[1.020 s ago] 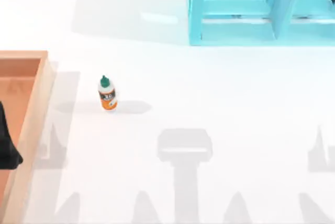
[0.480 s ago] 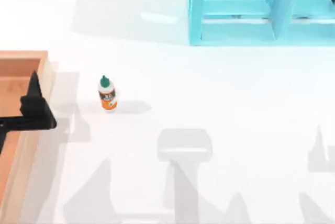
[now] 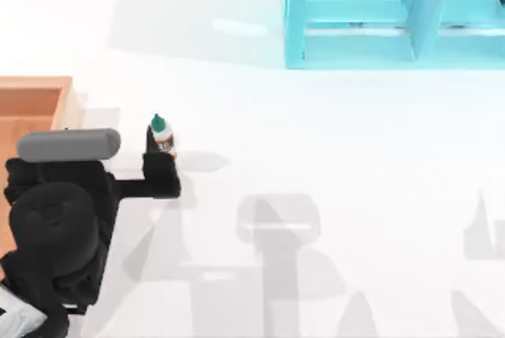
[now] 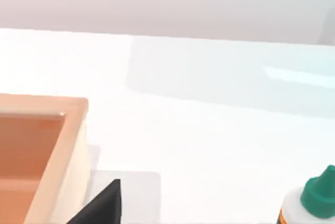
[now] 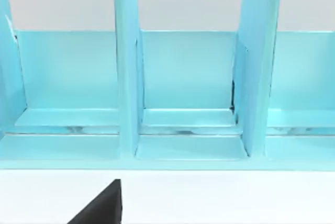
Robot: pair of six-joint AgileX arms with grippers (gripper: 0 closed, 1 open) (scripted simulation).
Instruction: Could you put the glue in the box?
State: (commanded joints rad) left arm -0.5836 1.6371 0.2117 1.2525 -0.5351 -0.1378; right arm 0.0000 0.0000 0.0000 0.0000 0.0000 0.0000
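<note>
The left hand (image 3: 160, 166) sits just in front of the upright glue (image 3: 161, 134), reaching from the box (image 3: 38, 85) side; I cannot tell how wide its fingers stand. Box at the counter's left edge, bottle just right of it, long axis vertical.

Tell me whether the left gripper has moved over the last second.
Yes. The left gripper has swung rightward, off the box at the table's left edge, and now sits right beside the glue, which stands where it was.
</note>
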